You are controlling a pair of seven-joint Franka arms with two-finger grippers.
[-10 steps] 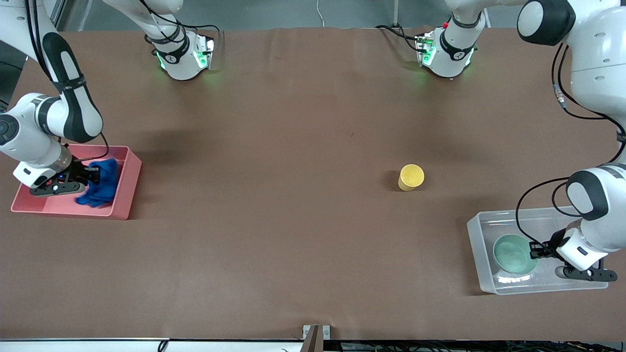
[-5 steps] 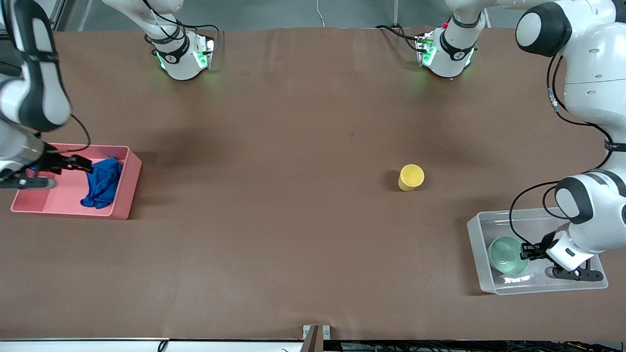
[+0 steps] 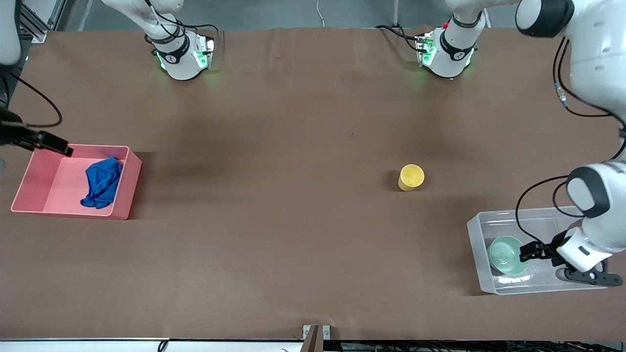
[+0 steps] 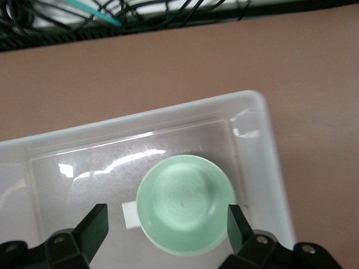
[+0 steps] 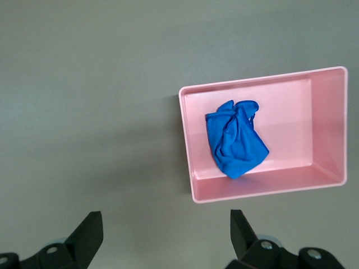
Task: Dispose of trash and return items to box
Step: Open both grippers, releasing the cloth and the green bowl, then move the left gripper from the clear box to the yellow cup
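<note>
The blue rag [image 3: 102,182] lies crumpled in the pink bin [image 3: 131,181] at the right arm's end of the table; it also shows in the right wrist view [image 5: 235,137]. My right gripper [image 3: 58,146] is open and empty, raised above the bin's outer corner [image 5: 165,230]. The mint-green bowl [image 3: 507,254] sits upright in the clear tub [image 3: 477,239] at the left arm's end. My left gripper [image 3: 530,250] is open just above the bowl [image 4: 186,204], with its fingers wide on either side [image 4: 165,227]. The yellow cup [image 3: 411,177] stands upright on the table, farther from the front camera than the tub.
A white label [image 4: 132,216] lies on the tub's base beside the bowl. The tub's rim [image 4: 263,140] shows in the left wrist view. The brown table mat [image 3: 293,195] spreads between the bin and the cup.
My right gripper let go of the rag and rose away from the pink bin. My left gripper lowered the bowl into the tub, opened and drew back slightly.
</note>
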